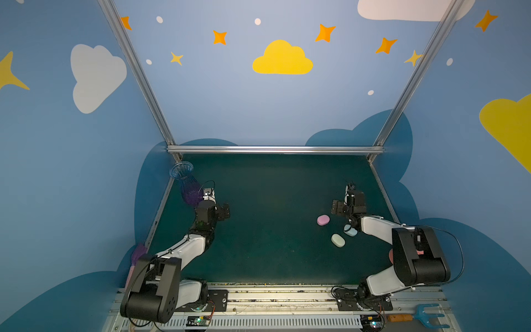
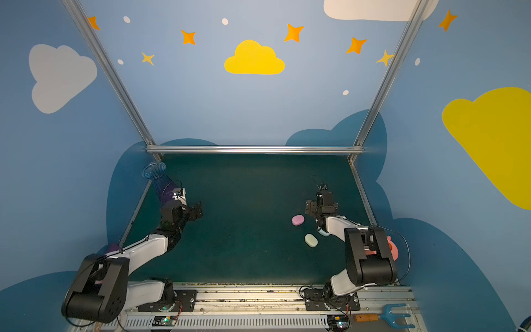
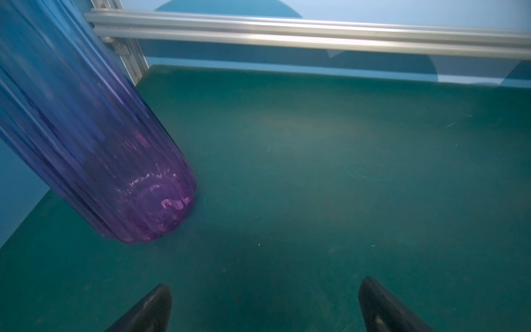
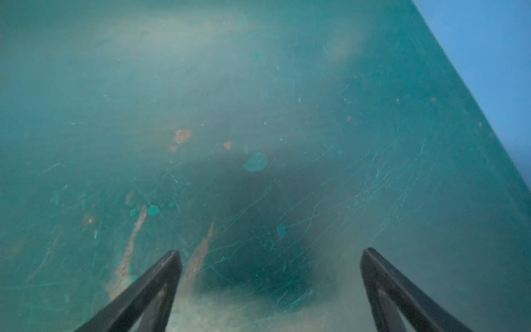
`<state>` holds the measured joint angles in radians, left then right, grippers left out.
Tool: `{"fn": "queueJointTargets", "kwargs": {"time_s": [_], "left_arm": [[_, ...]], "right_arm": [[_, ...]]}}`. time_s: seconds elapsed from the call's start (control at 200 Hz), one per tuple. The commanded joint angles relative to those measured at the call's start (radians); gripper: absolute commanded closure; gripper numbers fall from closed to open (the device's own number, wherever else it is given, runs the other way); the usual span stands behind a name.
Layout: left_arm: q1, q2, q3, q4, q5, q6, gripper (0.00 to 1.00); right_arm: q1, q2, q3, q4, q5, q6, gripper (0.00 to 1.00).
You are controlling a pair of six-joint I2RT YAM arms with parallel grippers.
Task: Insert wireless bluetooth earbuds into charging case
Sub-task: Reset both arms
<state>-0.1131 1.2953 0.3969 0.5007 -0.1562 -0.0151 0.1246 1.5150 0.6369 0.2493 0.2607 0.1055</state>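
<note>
The left claw (image 3: 265,283) stands fully open and empty above the table (image 1: 258,253); the vase (image 1: 186,186) sits at 10 o'clock. The right claw (image 4: 270,250) is likewise spread, empty. 3 cases lie at 4 o'clock: pink case (image 1: 323,220), pale blue case (image 1: 350,230), cream case (image 1: 338,240). The earbuds cannot be made out.

Take the rear case (image 1: 323,220) on the counter (image 1: 258,201) as your mark. The second case (image 1: 350,230) lies to its right and slightly in front, partly under the right arm (image 1: 376,227). The third case (image 1: 338,240) lies in front of the rear case, just beside the second one. The vase (image 1: 185,184) stands well to the left of your mark and behind it, in the counter's back left corner. The fork tool (image 1: 428,314) lies well in front and to the right, off the counter.
</note>
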Motion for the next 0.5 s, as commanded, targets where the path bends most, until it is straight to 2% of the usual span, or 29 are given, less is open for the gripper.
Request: {"fn": "queueJointTargets", "kwargs": {"time_s": [0.0, 0.13, 0.28, 0.401, 0.496], "left_arm": [[0.022, 0.03, 0.002, 0.094, -0.022, 0.016, 0.0], [0.04, 0.08, -0.002, 0.164, -0.016, 0.025, 0.0], [0.064, 0.15, -0.012, 0.243, -0.005, 0.005, 0.0], [0.084, 0.219, -0.017, 0.311, -0.008, -0.024, 0.0], [0.094, 0.214, 0.009, 0.254, 0.005, -0.026, 0.0]], "right_arm": [[-0.02, -0.042, -0.044, 0.142, -0.008, -0.029, 0.03], [-0.035, -0.071, -0.121, 0.291, -0.007, -0.053, 0.03], [-0.037, -0.031, -0.211, 0.506, -0.015, -0.06, 0.03], [-0.04, -0.036, -0.221, 0.509, -0.037, -0.064, 0.03], [-0.043, 0.0, -0.268, 0.62, -0.063, -0.074, 0.03]]}}
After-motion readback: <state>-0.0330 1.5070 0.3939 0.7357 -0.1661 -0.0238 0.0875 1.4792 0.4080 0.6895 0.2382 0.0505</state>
